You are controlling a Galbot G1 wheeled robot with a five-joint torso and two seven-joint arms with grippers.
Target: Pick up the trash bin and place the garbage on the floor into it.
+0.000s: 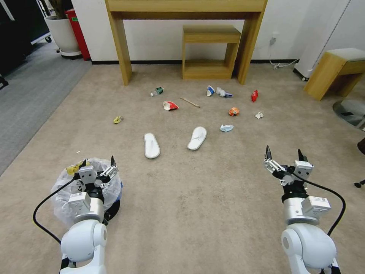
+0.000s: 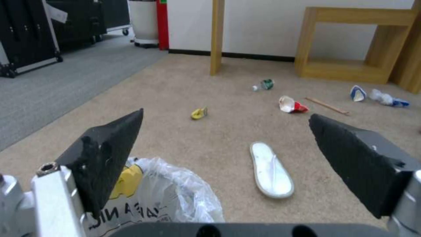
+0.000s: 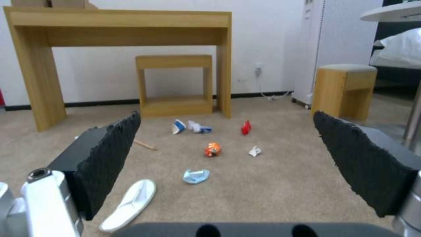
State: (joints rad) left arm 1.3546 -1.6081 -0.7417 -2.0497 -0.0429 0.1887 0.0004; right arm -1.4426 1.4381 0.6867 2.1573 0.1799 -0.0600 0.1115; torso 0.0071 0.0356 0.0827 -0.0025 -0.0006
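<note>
**Hovering over the lined bin, litter spread across the carpet**

Hanging above the trash bin [image 1: 85, 190], the left gripper [image 1: 98, 164] has its fingers spread wide and grips nothing; in the left wrist view the crinkled clear bag [image 2: 175, 194] lies just below its left-hand finger. The bin stands on the beige floor [image 1: 197, 213] at the robot's near left, with something yellow inside its liner.

The right gripper [image 1: 285, 154] is held up over bare carpet at the near right, fingers likewise spread apart, well clear of any object.

The garbage lies scattered farther ahead, in front of a wooden desk [image 1: 186, 9] and a small wooden stool [image 1: 211, 51]:
- a green-labelled bottle [image 1: 157, 91] nearest the desk's left leg
- a red-and-white wrapper [image 1: 170, 105] with a wooden stick [image 1: 189, 102] just beside it
- a yellow scrap [image 1: 118, 119] off to the left
- a blue-white cup [image 1: 210, 90] next to a crumpled clear wrapper [image 1: 223, 93]
- a red wrapper [image 1: 254, 95], an orange wrapper [image 1: 233, 111], a small white scrap [image 1: 259, 115]
- a pale blue crumpled piece [image 1: 226, 128]

Two white slippers [image 1: 151, 145] rest between the litter and the grippers.
</note>
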